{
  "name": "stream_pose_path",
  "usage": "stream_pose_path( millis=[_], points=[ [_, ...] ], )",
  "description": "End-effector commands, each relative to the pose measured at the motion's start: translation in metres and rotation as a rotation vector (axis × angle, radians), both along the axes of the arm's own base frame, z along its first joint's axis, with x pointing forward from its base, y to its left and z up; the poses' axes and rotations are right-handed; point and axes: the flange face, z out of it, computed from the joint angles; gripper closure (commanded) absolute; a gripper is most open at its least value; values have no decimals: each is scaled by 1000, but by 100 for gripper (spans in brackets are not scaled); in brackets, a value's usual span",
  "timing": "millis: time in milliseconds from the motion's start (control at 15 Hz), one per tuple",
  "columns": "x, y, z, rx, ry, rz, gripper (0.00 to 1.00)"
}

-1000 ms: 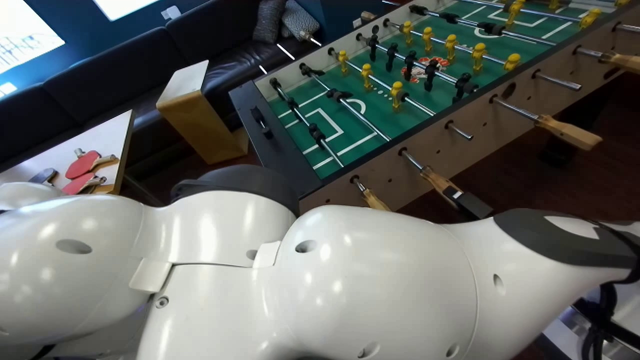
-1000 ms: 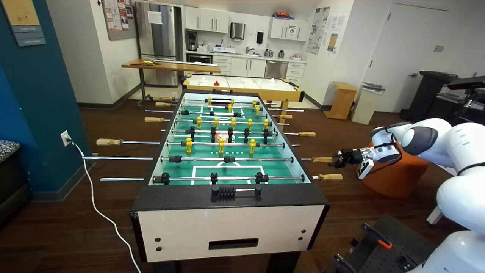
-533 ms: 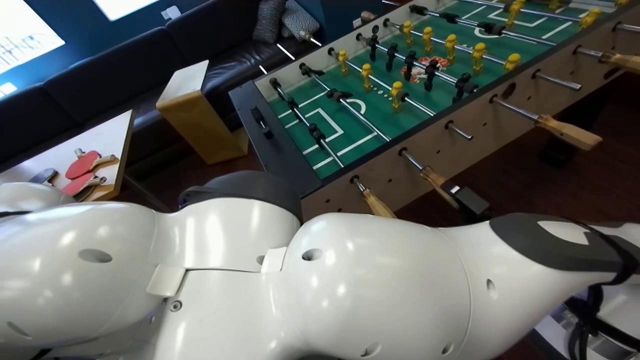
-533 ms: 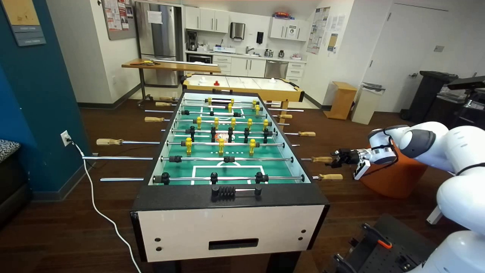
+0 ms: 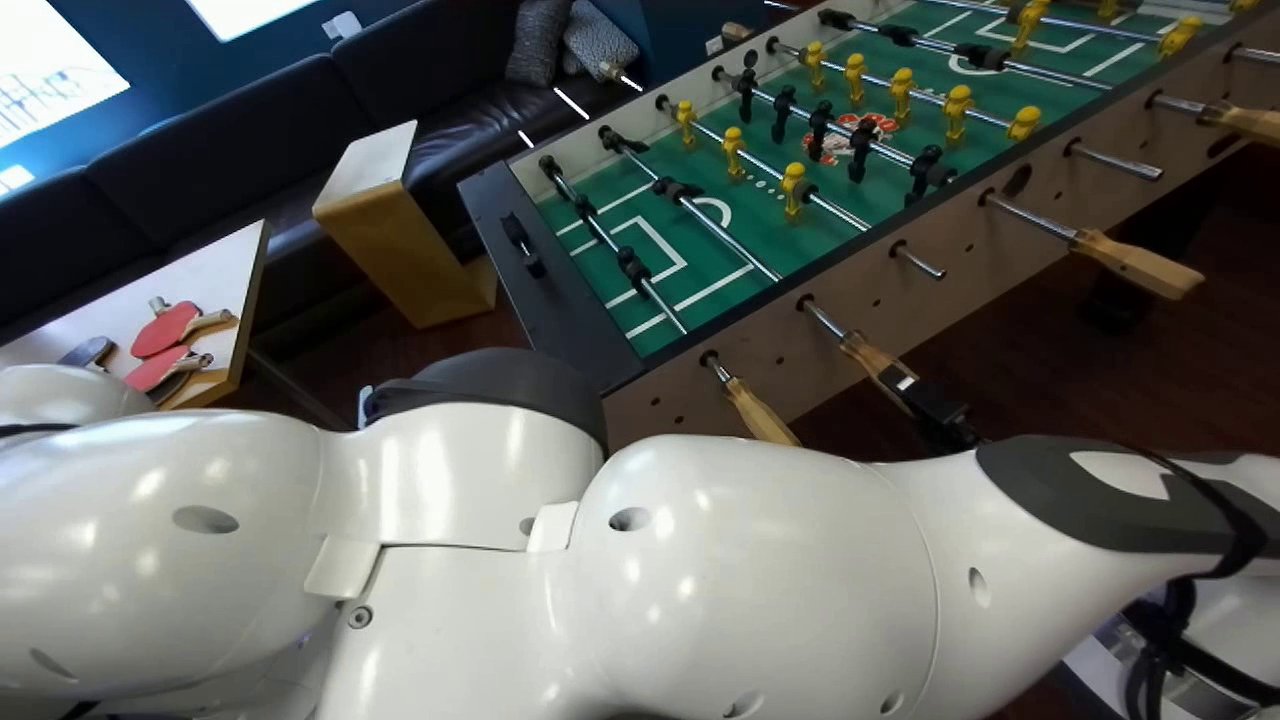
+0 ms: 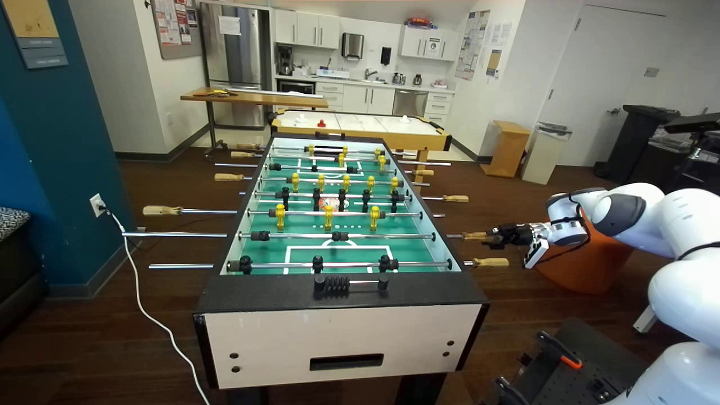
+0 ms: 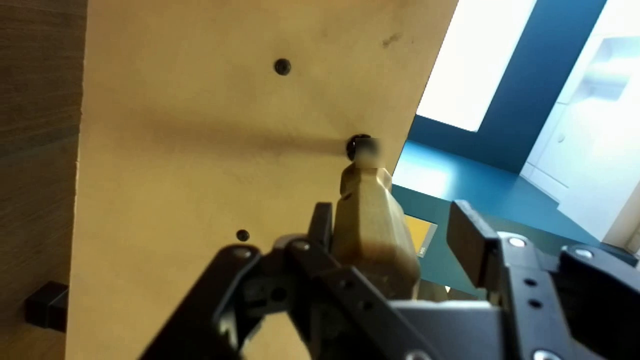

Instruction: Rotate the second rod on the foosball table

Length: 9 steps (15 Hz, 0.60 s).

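Pincer wide, just moved in round 2nd rod handle, ungripped; rod unturned; prob. close next, then twist

Shiny metal second rod, smooth wooden handle, glossy arm shell

Floor: dark, wood-grained. Blue-green wall: white outlet fitted low. Far end: steel refrigerator beside white cabinets. White door noted. Orange pouf on floor. Dark upholstered couch along blue wall; light-topped desk in front. Bright panels on the wall above; whether windows, cannot be determined.
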Motion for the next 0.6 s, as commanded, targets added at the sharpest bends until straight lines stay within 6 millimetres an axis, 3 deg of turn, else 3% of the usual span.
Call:
stream_pose_path(
  millis=[0, 200, 467, 533],
  points=[
    [1, -4, 2, 42, -13, -9, 67],
    [-3, -3, -2, 43, -1, -7, 89],
    [-4, -6, 5, 4, 0, 0, 88],
    [-6, -7, 7, 2, -1, 1, 39]
  ],
)
